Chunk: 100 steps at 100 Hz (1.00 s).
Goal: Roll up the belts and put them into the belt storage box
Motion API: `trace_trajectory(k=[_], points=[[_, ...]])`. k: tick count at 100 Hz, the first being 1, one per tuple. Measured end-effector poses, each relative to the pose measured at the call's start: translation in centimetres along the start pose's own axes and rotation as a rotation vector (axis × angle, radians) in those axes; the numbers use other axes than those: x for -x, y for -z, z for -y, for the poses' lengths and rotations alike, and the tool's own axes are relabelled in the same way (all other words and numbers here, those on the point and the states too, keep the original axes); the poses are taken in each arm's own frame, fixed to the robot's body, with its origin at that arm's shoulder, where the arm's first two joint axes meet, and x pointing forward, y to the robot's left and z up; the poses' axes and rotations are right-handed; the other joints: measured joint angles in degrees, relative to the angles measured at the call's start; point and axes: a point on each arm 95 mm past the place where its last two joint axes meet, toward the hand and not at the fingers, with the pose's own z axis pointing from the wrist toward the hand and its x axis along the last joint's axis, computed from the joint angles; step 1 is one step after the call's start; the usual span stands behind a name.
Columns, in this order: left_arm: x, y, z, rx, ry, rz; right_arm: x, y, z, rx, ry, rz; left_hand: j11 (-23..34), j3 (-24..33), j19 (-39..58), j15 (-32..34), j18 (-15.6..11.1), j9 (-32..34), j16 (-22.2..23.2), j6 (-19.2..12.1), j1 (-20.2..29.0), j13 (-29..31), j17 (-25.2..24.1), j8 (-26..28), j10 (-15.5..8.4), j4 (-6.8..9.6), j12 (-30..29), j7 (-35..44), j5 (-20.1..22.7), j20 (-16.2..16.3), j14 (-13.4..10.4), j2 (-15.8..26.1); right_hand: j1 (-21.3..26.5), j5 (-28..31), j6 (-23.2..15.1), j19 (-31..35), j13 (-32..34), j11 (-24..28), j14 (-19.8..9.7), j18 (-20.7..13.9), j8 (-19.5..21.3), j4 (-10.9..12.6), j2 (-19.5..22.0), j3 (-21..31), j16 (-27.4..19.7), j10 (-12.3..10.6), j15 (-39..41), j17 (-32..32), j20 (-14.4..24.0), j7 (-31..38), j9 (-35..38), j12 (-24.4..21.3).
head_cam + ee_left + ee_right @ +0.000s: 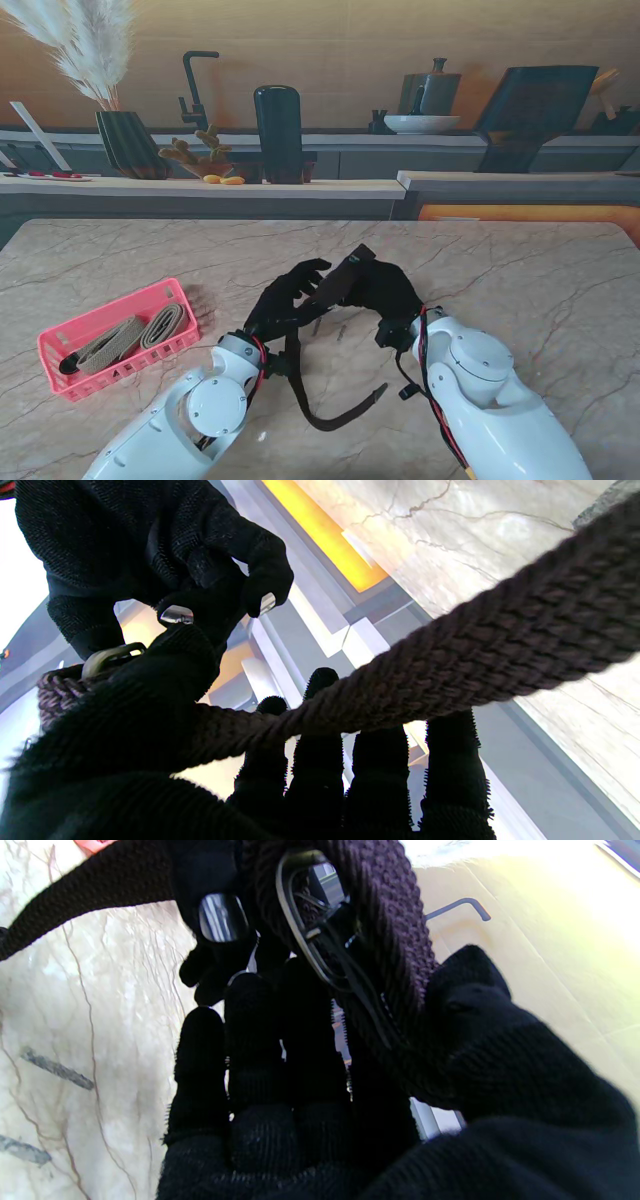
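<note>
Nearest us, low in the stand view, the dark belt's (pixel 330 415) loose tail sags to the table (pixel 520 270). At centre frame our right hand, beside the part-open left hand (pixel 285 300), grasps its buckle end (pixel 310 930), raised clear of the surface. At left of the frame sits the pink storage box (pixel 60 350), holding two rolled tan belts (pixel 135 335). We judge the dangling tail could drag, loosening the coil.
</note>
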Motion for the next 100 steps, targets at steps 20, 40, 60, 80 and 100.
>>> trace_trajectory(k=[20, 40, 60, 80, 100], points=[[0.1, 0.2, 0.2, 0.024, -0.024, -0.007, -0.4, 0.3, -0.6, 0.038, 0.003, -0.028, -4.1, 0.1, -0.1, -2.7, 0.0, -4.9, -1.0, 0.0, -1.0, -3.4, -1.3, 0.8, 0.7, 0.01, -4.2, 0.0, 0.0, 0.0, 0.0, 0.2, 0.0, 0.0, 0.0, 0.0, 0.0, 0.0, 0.0, 0.0, 0.0, 0.0, 0.0, 0.0, 0.0, 0.0, 0.0, 0.0, 0.0, 0.0, 0.0, 0.0], [0.2, 0.5, 0.5, 0.003, -0.065, -0.018, -0.7, 0.5, -0.9, 0.059, 0.011, -0.046, 2.0, 1.7, -0.1, -1.7, 0.1, -4.6, -1.0, 0.0, -0.5, -3.2, -0.7, 6.5, 0.7, 0.01, 1.0, 5.4, -0.2, 0.0, 0.0, 0.2, 0.0, 0.0, 0.0, 0.0, 0.0, 0.0, 0.0, 0.0, 0.0, 0.0, 0.0, 0.0, 0.0, 0.0, -0.1, 0.0, 0.0, 0.0, 0.0, 0.0], [0.2, 0.8, 0.7, -0.004, -0.069, -0.016, -1.0, 0.7, -1.0, 0.071, 0.028, -0.064, 3.9, 2.0, -0.1, -0.8, 0.1, -2.4, -0.9, 0.0, 0.0, -2.0, -0.4, 9.2, 0.7, 0.01, 2.0, 8.9, -0.2, 0.0, 0.0, 0.1, 0.0, 0.0, 0.0, 0.0, 0.0, 0.0, 0.0, 0.0, 0.0, 0.0, 0.0, 0.0, 0.0, 0.0, -0.1, 0.0, 0.0, 0.0, 0.0, 0.0], [0.4, 1.0, 1.1, -0.010, -0.078, -0.005, -1.1, 0.9, -1.0, 0.084, 0.035, -0.069, 5.3, -5.9, 2.3, 6.4, 0.4, 14.9, 0.2, -4.2, 10.0, 10.9, 3.3, 11.2, 0.7, 0.01, 4.5, 18.2, 11.9, 0.1, 0.1, -0.1, 0.0, 0.0, 0.0, 0.0, 0.0, -0.1, 0.0, 0.0, 0.0, 0.0, 0.0, 0.0, -0.2, 0.0, -0.7, 0.0, 0.0, 0.0, -0.4, -0.1], [0.6, 1.1, 1.2, -0.011, 0.026, 0.017, -1.1, 0.9, -0.9, 0.086, 0.029, -0.067, 5.2, -10.9, 5.4, 12.1, 0.5, 29.1, -3.2, -3.2, 17.3, 23.2, 11.9, -0.5, 2.2, -1.75, -5.5, 22.3, 24.5, 0.5, 2.6, 2.8, 0.0, 0.0, 0.0, 0.0, 0.0, -0.1, 0.0, 0.0, 0.0, 0.0, 0.0, 0.0, -0.2, 0.0, -0.7, 0.0, 0.0, 0.0, -0.4, -0.1]])
